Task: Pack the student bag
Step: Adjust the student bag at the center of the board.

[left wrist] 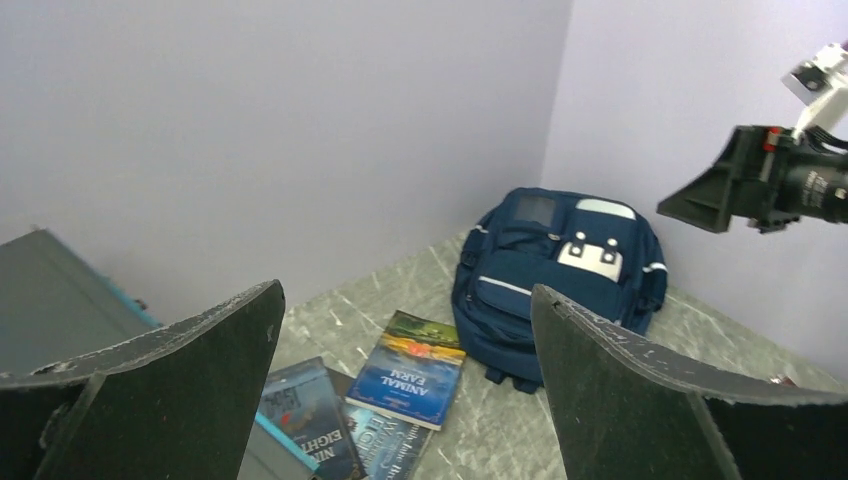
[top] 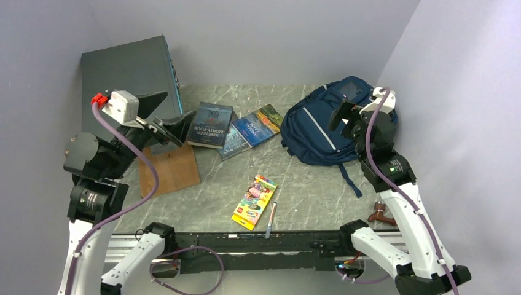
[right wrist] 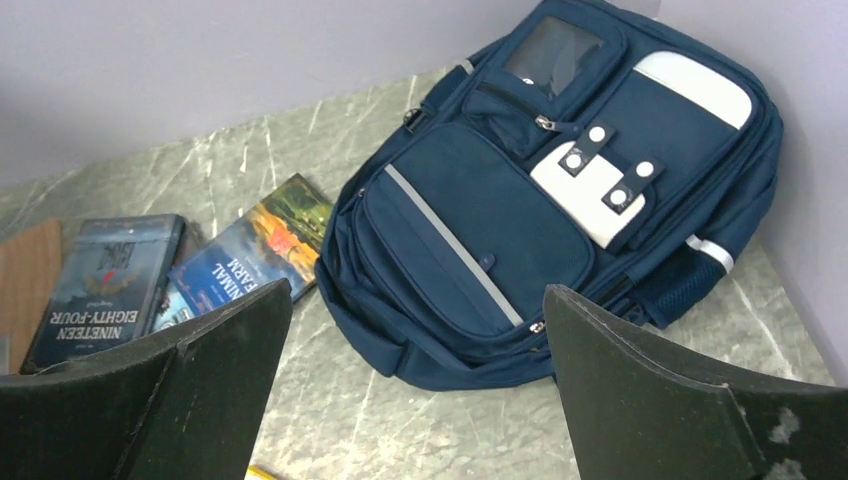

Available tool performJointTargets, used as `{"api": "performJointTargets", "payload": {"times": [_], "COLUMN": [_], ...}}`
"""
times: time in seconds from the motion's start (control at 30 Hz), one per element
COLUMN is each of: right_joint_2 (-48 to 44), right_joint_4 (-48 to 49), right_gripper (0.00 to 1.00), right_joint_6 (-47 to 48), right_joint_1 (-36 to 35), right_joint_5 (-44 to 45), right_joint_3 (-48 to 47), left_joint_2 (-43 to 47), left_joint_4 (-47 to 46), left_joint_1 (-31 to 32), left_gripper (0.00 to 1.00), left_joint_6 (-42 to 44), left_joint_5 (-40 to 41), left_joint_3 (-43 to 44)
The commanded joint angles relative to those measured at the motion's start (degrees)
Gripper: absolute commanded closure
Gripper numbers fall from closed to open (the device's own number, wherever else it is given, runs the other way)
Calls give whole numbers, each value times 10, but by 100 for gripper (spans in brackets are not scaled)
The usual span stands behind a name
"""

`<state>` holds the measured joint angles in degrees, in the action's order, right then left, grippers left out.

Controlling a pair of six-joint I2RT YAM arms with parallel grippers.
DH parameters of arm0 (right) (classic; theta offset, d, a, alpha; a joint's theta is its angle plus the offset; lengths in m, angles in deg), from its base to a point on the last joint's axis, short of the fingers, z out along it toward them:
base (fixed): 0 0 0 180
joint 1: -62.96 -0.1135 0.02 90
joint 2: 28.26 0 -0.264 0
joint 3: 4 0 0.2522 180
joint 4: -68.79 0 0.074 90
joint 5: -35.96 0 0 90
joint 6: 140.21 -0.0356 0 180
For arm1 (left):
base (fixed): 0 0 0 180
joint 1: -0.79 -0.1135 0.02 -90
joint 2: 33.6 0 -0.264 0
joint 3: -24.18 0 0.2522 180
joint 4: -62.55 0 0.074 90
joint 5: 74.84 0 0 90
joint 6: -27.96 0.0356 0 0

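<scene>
The navy student bag [top: 316, 126] lies closed, front up, at the back right of the table; it also shows in the left wrist view [left wrist: 560, 270] and the right wrist view [right wrist: 480, 220]. Three books lie left of it: Nineteen Eighty-Four [top: 211, 125], Animal Farm [top: 261, 125] and a third book [top: 233, 144] partly under them. A crayon box [top: 254, 201] and a pen [top: 271, 220] lie near the front. My left gripper [top: 169, 117] is open and empty above the books' left side [left wrist: 407, 290]. My right gripper [top: 347, 121] is open and empty above the bag's near edge [right wrist: 417, 290].
A big dark grey-green flat box [top: 126, 70] leans at the back left. A brown wooden board [top: 169, 169] lies in front of it. A small brown object [top: 381, 215] lies by the right arm's base. Walls close in the table on three sides.
</scene>
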<state>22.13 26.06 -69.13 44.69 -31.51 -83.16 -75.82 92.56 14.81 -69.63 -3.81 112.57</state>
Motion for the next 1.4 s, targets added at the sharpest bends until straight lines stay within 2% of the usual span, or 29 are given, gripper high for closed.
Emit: {"api": "performJointTargets", "payload": {"times": [0.0, 0.13, 0.23, 0.4, 0.47, 0.6, 0.73, 0.83, 0.9, 0.97, 1.07, 1.13, 1.23, 1.3, 1.37], "right_joint_2": [-14, -12, -8, 14, 47, 169, 242, 241, 233, 216, 155, 127, 120, 129, 142], "right_joint_4": [7, 17, 31, 28, 1, -78, -87, -11, 39, 77, 220, 274, 268, 285, 355], "right_gripper": [0, 0, 0, 0, 0, 0, 0, 0, 0, 0, 4, 4, 3, 4, 7], "right_joint_6": [-19, -75, -99, -46, -31, -4, -27, -87, -147, -232, -333, -365, -381, -408, -441], "right_joint_1": [-1, -1, 0, 0, 0, 0, 0, 8, 38, 103, 205, 227, 240, 258, 268], "right_joint_5": [51, 71, 42, -47, -27, 45, 44, -12, -64, -131, -282, -297, -277, -298, -328], "right_joint_3": [10, 54, 95, 133, 134, 97, 82, 126, 161, 207, 326, 368, 373, 391, 421], "left_joint_2": [-21, -31, -41, -51, -57, -62, -62, -62, -63, -66, -70, -69, -67, -66, -65], "left_joint_4": [-46, -63, -68, -88, -89, -85, -86, -83, -82, -81, -76, -76, -72, -70, -69], "left_joint_1": [21, 66, 92, 131, 143, 160, 173, 182, 188, 195, 205, 208, 214, 219, 224], "left_gripper": [1, 1, 1, 1, 1, 1, 1, 1, 1, 1, 1, 1, 1, 1, 1], "left_joint_6": [7, 15, 23, 7, 4, 6, 6, 10, 9, 9, 14, 14, 18, 20, 21], "left_joint_5": [-53, -41, -33, -25, -36, -35, -30, -22, -17, -16, -16, -16, -12, -9, -8], "left_joint_3": [-34, -59, -68, -88, -88, -87, -89, -90, -90, -91, -88, -87, -85, -85, -85]}}
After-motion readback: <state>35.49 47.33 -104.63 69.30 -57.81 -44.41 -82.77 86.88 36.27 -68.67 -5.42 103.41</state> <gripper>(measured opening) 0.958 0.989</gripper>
